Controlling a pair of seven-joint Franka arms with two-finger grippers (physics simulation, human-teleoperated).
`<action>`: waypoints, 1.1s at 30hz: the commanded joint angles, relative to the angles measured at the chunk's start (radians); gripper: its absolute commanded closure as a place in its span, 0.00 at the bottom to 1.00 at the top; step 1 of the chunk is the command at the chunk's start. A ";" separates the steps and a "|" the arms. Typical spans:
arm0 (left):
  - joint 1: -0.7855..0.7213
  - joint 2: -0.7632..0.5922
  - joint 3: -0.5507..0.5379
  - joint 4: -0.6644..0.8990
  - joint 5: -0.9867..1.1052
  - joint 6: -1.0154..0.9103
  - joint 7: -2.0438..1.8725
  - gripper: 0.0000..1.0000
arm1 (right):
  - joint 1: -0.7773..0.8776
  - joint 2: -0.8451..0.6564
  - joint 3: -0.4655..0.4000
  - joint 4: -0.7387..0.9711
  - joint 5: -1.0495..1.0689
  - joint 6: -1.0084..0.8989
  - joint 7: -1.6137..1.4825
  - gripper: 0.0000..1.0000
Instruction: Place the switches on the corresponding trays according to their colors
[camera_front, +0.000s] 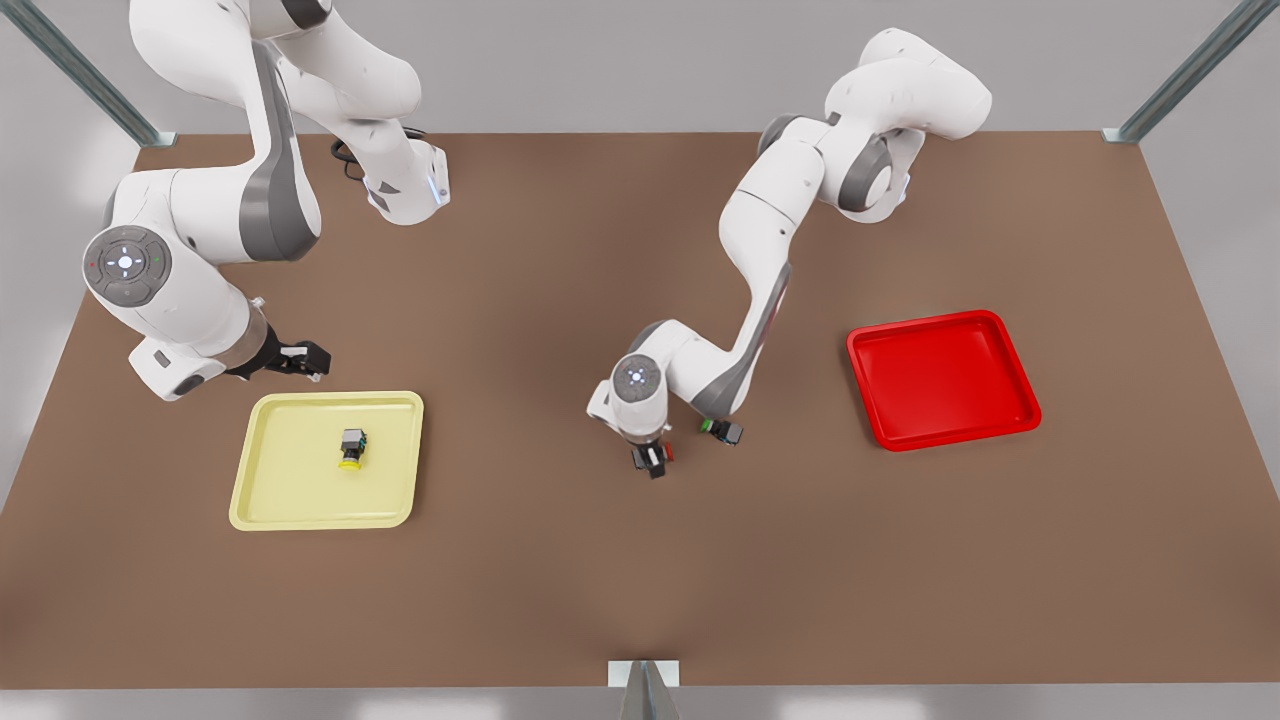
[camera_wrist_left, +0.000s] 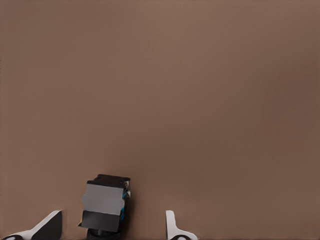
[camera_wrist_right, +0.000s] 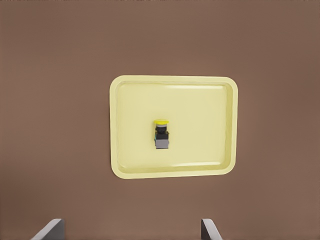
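Note:
The yellow switch (camera_front: 351, 448) (camera_wrist_right: 161, 133) lies inside the pale yellow tray (camera_front: 290, 500) (camera_wrist_right: 200, 110). My right gripper (camera_front: 305, 358) (camera_wrist_right: 131, 229) hovers open just behind that tray, holding nothing. My left gripper (camera_front: 650, 460) is down at the table's middle, open, its fingers (camera_wrist_left: 50, 225) standing either side of the red switch (camera_front: 668, 452), whose grey body (camera_wrist_left: 105, 205) shows between them with the cap hidden. The green switch (camera_front: 722, 431) lies on the table just to the front view's right of it. The red tray (camera_front: 940, 380) holds nothing.
The brown table (camera_front: 560, 580) spreads wide around both trays. Both arms' white links (camera_front: 760, 260) reach in from the far edge. Metal frame posts (camera_front: 1180, 80) stand at the far corners, and a bracket (camera_front: 643, 685) sits at the near edge.

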 joint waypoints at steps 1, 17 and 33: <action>0.000 0.000 0.001 0.000 -0.001 0.000 0.016 0.00 | 0.000 0.000 0.000 0.000 0.001 0.000 0.000 0.00; -0.015 0.026 -0.001 0.002 -0.001 0.017 -0.010 0.01 | 0.014 0.001 0.000 0.002 -0.003 0.003 0.000 0.00; -0.018 0.027 -0.008 0.002 -0.001 0.011 -0.016 0.41 | 0.023 0.001 0.000 0.000 0.005 0.015 0.002 0.00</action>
